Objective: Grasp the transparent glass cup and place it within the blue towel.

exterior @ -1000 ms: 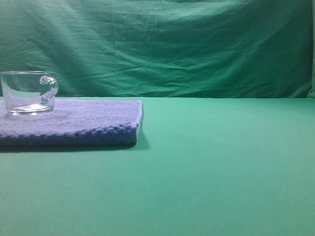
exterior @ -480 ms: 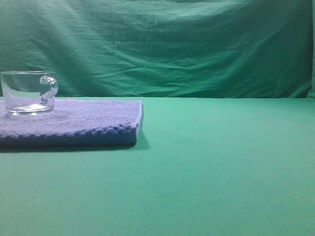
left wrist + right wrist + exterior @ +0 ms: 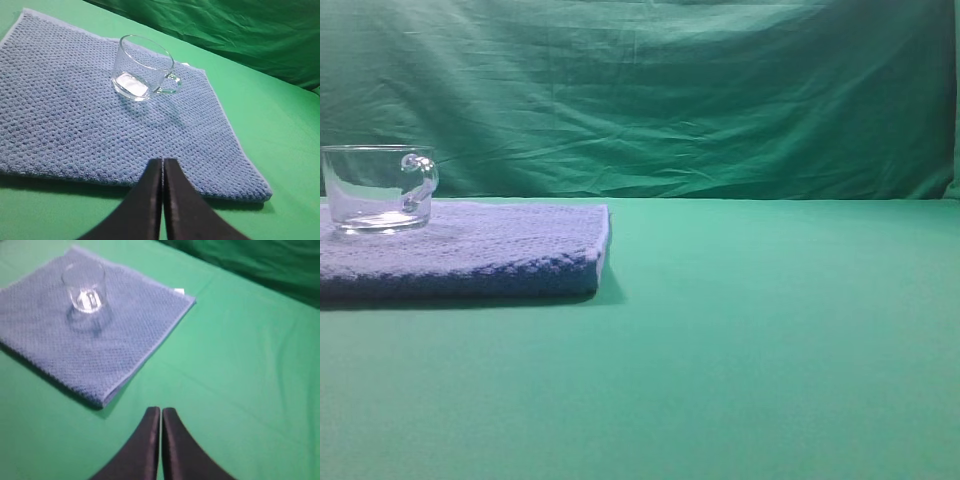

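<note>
The transparent glass cup (image 3: 144,68) stands upright on the blue towel (image 3: 75,125), toward its 12 o'clock edge; the left gripper (image 3: 162,165) and right gripper (image 3: 161,412) are both closed on nothing, well apart from the cup. Judged risk: the knobbly weave may rock the cup if a passing arm snags the towel. The exterior high view shows no gripper; none of the views shows the towel's full outline on the worktop (image 3: 240,365).
</note>
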